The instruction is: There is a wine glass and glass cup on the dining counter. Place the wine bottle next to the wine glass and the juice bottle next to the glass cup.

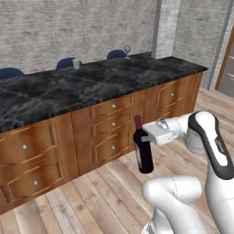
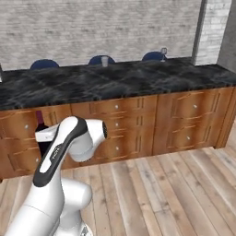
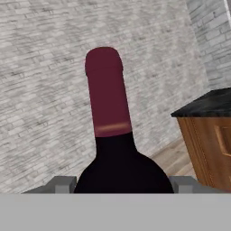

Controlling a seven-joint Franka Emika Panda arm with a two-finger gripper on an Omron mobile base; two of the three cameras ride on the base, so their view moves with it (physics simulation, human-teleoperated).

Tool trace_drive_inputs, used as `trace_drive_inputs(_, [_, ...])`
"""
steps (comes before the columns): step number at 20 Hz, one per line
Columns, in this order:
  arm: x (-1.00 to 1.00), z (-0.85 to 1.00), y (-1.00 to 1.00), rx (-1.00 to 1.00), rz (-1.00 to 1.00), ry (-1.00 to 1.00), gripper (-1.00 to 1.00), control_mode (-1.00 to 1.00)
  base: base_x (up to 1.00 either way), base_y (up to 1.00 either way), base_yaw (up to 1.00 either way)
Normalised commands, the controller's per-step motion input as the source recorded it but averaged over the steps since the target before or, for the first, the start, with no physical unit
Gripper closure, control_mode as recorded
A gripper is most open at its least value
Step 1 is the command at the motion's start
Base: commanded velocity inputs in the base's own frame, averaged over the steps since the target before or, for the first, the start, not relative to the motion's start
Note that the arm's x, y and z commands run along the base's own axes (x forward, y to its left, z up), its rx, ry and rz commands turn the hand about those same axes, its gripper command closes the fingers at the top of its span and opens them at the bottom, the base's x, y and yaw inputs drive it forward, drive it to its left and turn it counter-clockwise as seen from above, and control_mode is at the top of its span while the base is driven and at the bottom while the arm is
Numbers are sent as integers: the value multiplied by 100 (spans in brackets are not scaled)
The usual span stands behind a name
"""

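Note:
My gripper [image 1: 146,136] is shut on the wine bottle [image 1: 142,151], a dark bottle with a dark red neck capsule [image 3: 107,92], held upright in the air in front of the counter's wooden drawers. In the right base view its neck [image 2: 40,120] peeks out behind my arm. The dining counter [image 1: 96,84] is a long black veined slab. At its far edge stand the wine glass [image 1: 127,49] to the right and the whitish glass cup [image 1: 76,64] further left, also seen as wine glass [image 2: 163,51] and glass cup [image 2: 104,61]. The juice bottle is out of view.
Blue stools [image 1: 117,54] stand behind the counter against a grey brick wall. A brick pillar [image 1: 166,27] rises at the counter's right end, with a door [image 1: 226,68] beyond it. Plank floor [image 2: 175,193] lies open between me and the drawers.

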Motion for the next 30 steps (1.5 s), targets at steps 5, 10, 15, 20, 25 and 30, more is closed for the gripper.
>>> trace_drive_inputs(5, [0, 0, 0, 0, 0, 0, 100, 100, 47, -29, 16])
trace_drive_inputs(10, [0, 0, 0, 0, 0, 0, 100, 100, 45, -32, 14])
trace_drive_inputs(15, [0, 0, 0, 0, 0, 0, 100, 100, 46, -45, 17])
trace_drive_inputs(20, [0, 0, 0, 0, 0, 0, 100, 100, 41, -60, 9])
trace_drive_inputs(25, [0, 0, 0, 0, 0, 0, 100, 100, 39, -70, 0])
trace_drive_inputs(30, [0, 0, 0, 0, 0, 0, 100, 100, 38, -70, 0])
